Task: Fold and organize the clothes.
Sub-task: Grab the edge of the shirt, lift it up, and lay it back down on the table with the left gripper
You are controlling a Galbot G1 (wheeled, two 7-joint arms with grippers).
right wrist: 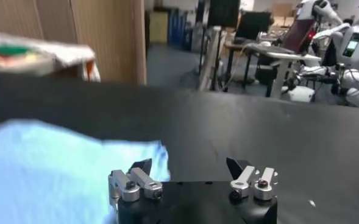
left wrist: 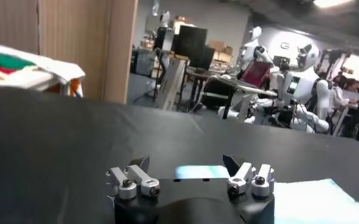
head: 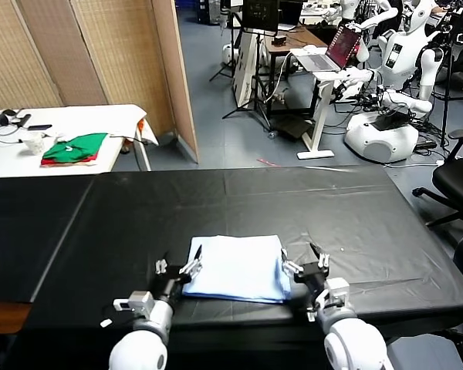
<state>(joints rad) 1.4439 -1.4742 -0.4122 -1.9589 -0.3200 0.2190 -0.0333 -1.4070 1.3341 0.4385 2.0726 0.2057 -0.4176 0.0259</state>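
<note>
A folded pale blue T-shirt [head: 237, 267] lies on the black counter [head: 355, 223], between the left tool [head: 180, 268] and right tool [head: 305, 266], both spread and empty. Probably soft, light, floppy; best pinched at an edge.

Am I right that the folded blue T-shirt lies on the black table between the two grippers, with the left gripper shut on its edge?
Not quite: the left gripper is open and holds nothing, as its wrist view shows. The folded T-shirt does lie on the table between it and the right gripper.

The T-shirt [head: 238, 267] lies on the table [head: 355, 223], between left gripper [head: 180, 267] and right gripper [head: 303, 264].
</note>
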